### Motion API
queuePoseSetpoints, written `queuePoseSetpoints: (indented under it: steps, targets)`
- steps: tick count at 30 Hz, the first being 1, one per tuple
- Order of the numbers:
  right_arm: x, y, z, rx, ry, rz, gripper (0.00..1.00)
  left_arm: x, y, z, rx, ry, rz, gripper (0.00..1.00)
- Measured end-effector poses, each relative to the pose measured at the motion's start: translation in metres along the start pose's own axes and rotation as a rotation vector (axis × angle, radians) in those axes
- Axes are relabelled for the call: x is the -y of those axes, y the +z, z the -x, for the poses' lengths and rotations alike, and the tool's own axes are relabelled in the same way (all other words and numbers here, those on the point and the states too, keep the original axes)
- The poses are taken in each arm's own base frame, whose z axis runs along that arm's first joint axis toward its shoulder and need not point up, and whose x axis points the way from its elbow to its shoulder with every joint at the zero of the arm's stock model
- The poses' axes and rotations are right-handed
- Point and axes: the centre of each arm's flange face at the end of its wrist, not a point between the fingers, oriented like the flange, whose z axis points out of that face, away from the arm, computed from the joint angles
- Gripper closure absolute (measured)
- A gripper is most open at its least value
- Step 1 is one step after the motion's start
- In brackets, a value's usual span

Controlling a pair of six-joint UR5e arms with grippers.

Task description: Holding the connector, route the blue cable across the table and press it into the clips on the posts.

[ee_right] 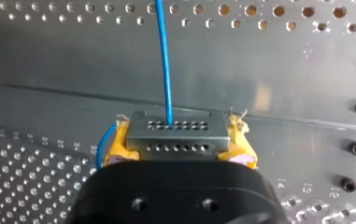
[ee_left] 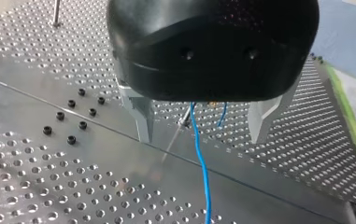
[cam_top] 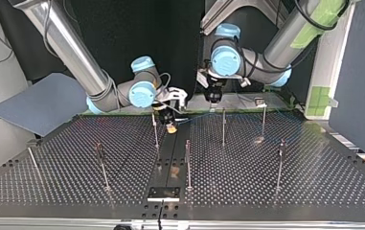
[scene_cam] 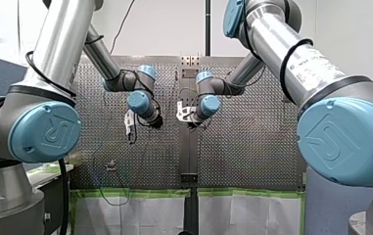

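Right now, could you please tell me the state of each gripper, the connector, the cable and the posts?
connector: held between yellow pads.
cable: joined to connector; clipped or not, cannot tell.
right gripper: shut on connector.
left gripper: open, cable passing untouched between its fingers.
posts: upright.

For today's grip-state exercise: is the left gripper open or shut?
Open: the left gripper has its fingers apart, the blue cable passing between them, touching neither.

Grey-blue panel (cam_top: 41,103), green tape strips (scene_cam: 135,192), black screw heads (ee_left: 82,125)
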Motion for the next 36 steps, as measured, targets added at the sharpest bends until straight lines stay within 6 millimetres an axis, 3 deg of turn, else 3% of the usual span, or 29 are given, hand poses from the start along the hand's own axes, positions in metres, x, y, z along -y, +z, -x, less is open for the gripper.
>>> queuePoseSetpoints:
  steps: [14, 25, 36]
  targets:
    - [-0.007, 0.001, -0.001, -0.003, 0.005, 0.008, 1.0, 0.009, 0.046, -0.009, 0.017, -0.043, 0.042, 0.0]
    - [-0.007, 0.002, -0.001, -0.003, 0.005, 0.005, 1.0, 0.017, 0.064, 0.004, 0.062, -0.09, 0.028, 0.0]
    - [-0.005, 0.001, -0.001, -0.001, 0.005, -0.004, 1.0, 0.022, 0.097, -0.015, 0.033, -0.102, 0.039, 0.0]
